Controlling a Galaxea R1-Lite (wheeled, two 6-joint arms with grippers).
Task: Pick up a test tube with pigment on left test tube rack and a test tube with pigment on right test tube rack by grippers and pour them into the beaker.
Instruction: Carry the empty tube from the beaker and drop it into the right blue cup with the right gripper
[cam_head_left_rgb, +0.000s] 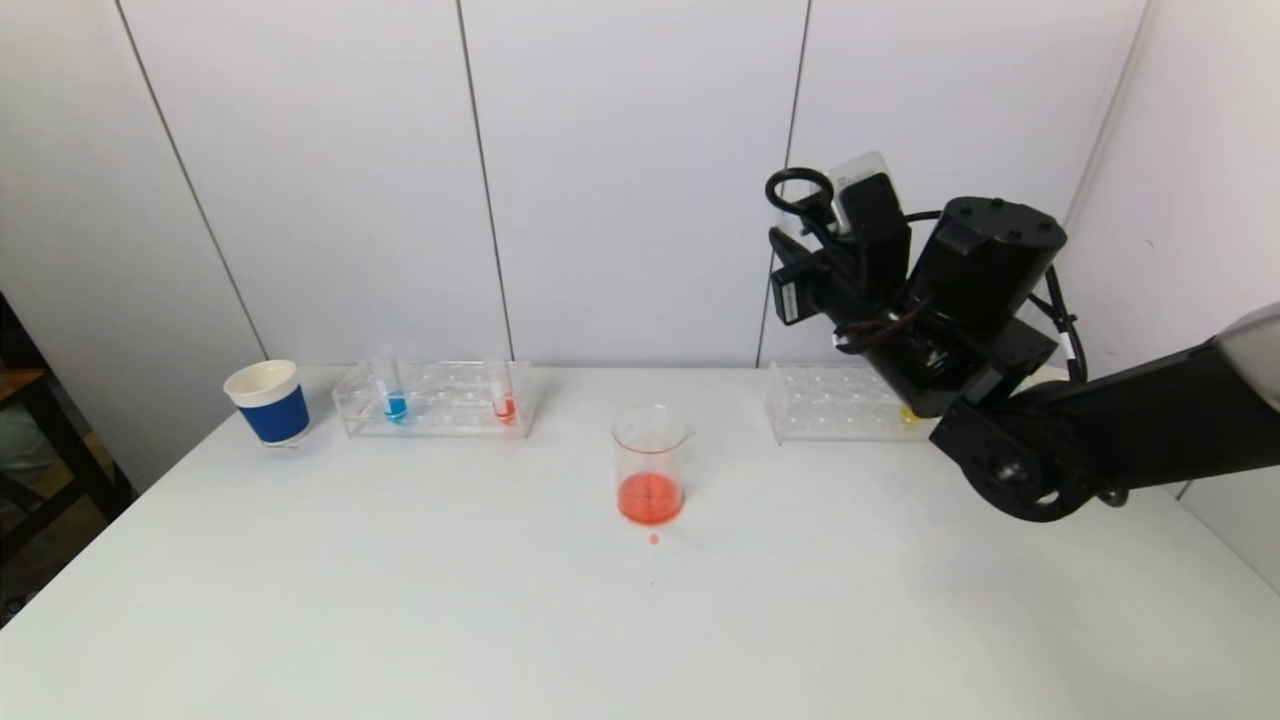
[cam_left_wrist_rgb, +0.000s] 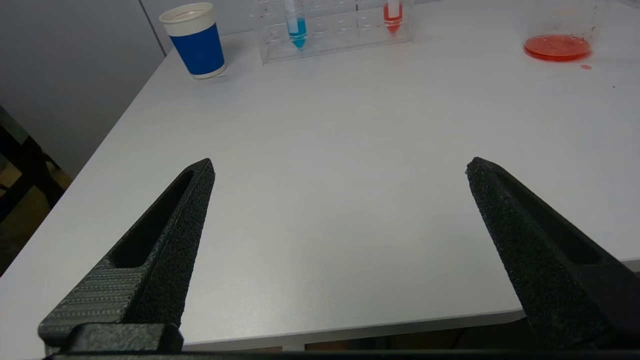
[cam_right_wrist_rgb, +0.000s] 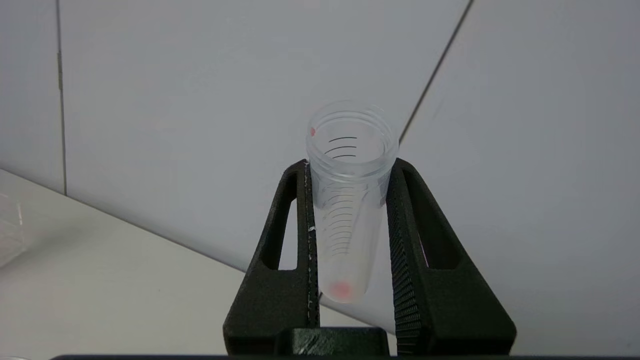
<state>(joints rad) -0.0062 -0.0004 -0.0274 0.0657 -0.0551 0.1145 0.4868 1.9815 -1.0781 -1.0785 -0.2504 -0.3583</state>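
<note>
Two claws are at work here, though only one shows from the head. The right gripper (cam_right_wrist_rgb: 350, 165) is raised above the right test tube rack (cam_head_left_rgb: 840, 402), pinching a nearly empty test tube (cam_right_wrist_rgb: 348, 210) with a red drop left at its tip; in the head view the arm hides the fingers and most of that tube. The left gripper (cam_left_wrist_rgb: 340, 170) is out of the head view; its wrist camera shows both fingers spread wide over bare table (cam_left_wrist_rgb: 325, 165), holding nothing. Far ahead of it stand one left test tube rack (cam_head_left_rgb: 435, 398) with one blue tube (cam_head_left_rgb: 394, 392) and one red tube (cam_head_left_rgb: 504, 397), one blue paper cup (cam_head_left_rgb: 268, 402), and one beaker (cam_head_left_rgb: 651, 464) with red liquid. A yellow spot behind the right arm is hard to identify.
</note>
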